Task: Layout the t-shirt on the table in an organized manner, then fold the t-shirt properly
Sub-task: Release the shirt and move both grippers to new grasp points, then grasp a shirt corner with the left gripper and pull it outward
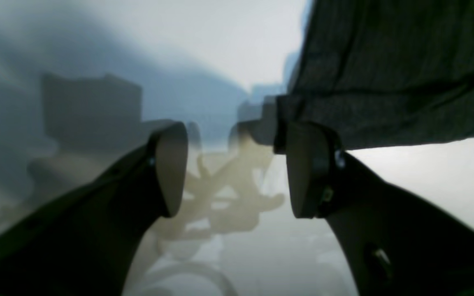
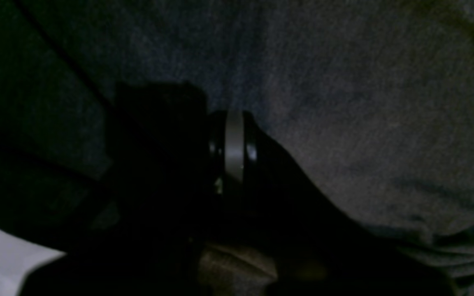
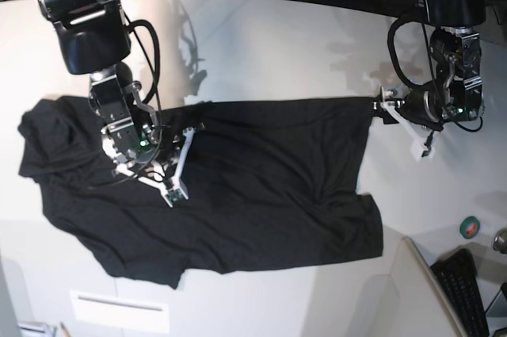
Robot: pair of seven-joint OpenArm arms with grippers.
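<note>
T-shirt (image 3: 261,186): black, spread wide across the white surface (image 3: 277,51), rumpled along its near hem. Landmark: the shirt itself. Right pincer (image 2: 231,144): over the shirt's left part in the base view, pressed together, dark cloth all around it; whether cloth sits between the pads is unclear. Left pincer (image 1: 237,168): at the shirt's far right corner, spread, nothing between the pads, one pad just beside the cloth edge.
</note>
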